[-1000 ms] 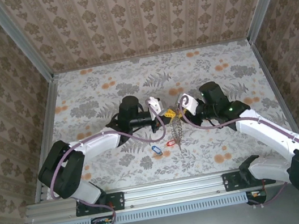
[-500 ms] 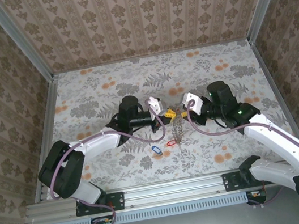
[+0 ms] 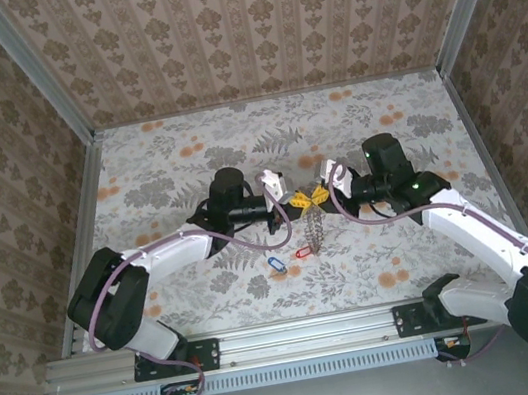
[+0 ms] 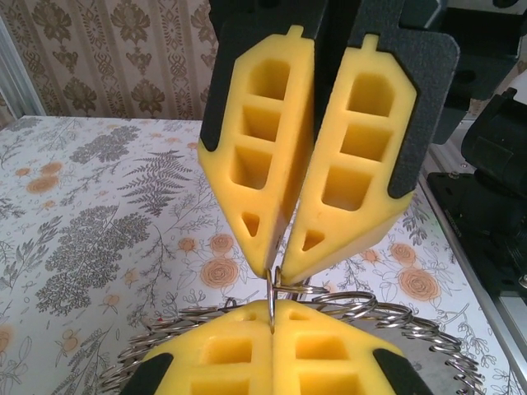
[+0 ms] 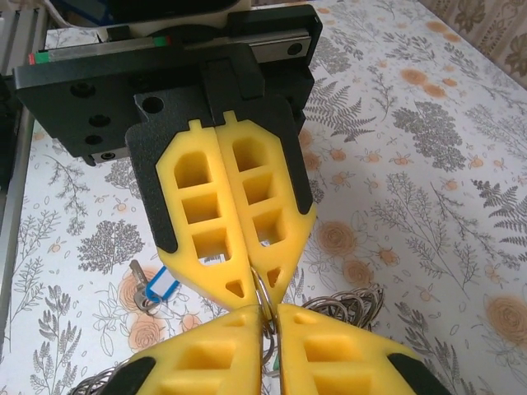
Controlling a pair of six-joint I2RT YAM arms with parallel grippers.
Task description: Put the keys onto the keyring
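subject: large grey metal keyring made of many wire coils. it hangs as a chain-like bunch over the middle of the floral-patterned table (image 3: 187,160), its top loop lifted and its lower end near or on the surface; which of the two cannot be told.

grip: left gripper (image 3: 295,200) holds the top of the ring from the 9 o'clock side, yellow pads pressed together on the wire. in the left wrist view those pads (image 4: 329,354) meet flush with the wire caught in the seam. right gripper (image 3: 322,195) comes in from the 3 o'clock side, tip to tip with the left, and its fingertips are still slightly apart around the ring wire. coils of the ring (image 5: 346,304) fan out below the pinch.

loose items: small key with blue oval tag (image 3: 275,263) lies on the table at about 8 o'clock from the bunch. small key with red oval tag (image 3: 302,251) lies at 7 o'clock, just beside the lower end. neither is on the ring.

assessment: the step in hand appears to be securing and prying the ring between both arms. no tagged key is threaded, so the task looks early. the next move calls for a split in the coil to be held apart by one gripper while the other lets go to fetch a tagged key. risk: the thin wire slipping out of the soft pads.
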